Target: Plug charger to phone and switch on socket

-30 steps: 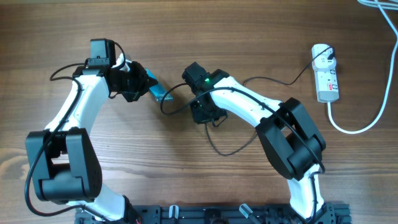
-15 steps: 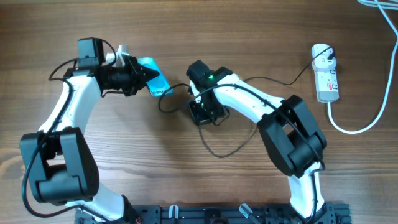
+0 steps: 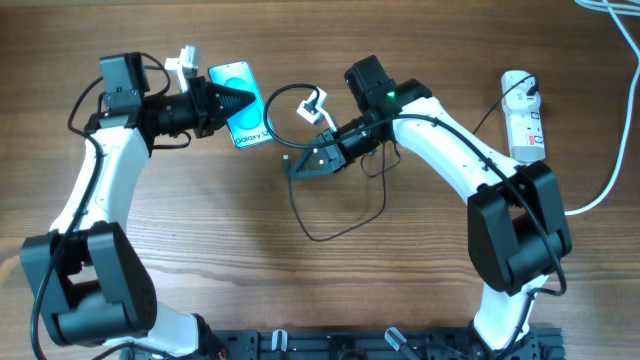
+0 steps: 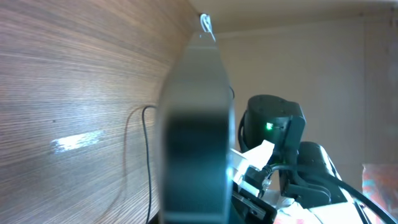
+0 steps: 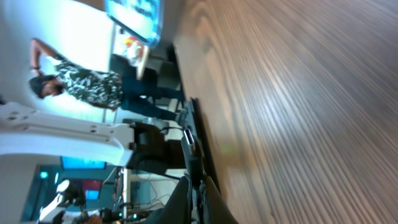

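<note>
My left gripper (image 3: 222,103) is shut on the phone (image 3: 245,115) and holds it off the table at the upper left, its teal screen facing up. In the left wrist view the phone (image 4: 196,143) is a dark blurred slab filling the middle. My right gripper (image 3: 297,165) points left just right of the phone, shut on the thin black charger (image 3: 335,236), whose slack loops on the table below. In the right wrist view the fingers (image 5: 214,202) pinch a thin black strand, with the phone (image 5: 134,15) at the top. The white socket (image 3: 527,135) lies at the far right with a black plug in it.
A thick white cord (image 3: 600,190) curves from the socket along the right edge. The right arm (image 4: 273,124), with a green light, shows in the left wrist view. A black rail (image 3: 380,345) runs along the front edge of the wooden table (image 3: 200,230).
The left gripper carried the phone up and to the left, turning its screen upward. The right gripper closed on the charger cable, swung round to point left, and lifted the cable end.
</note>
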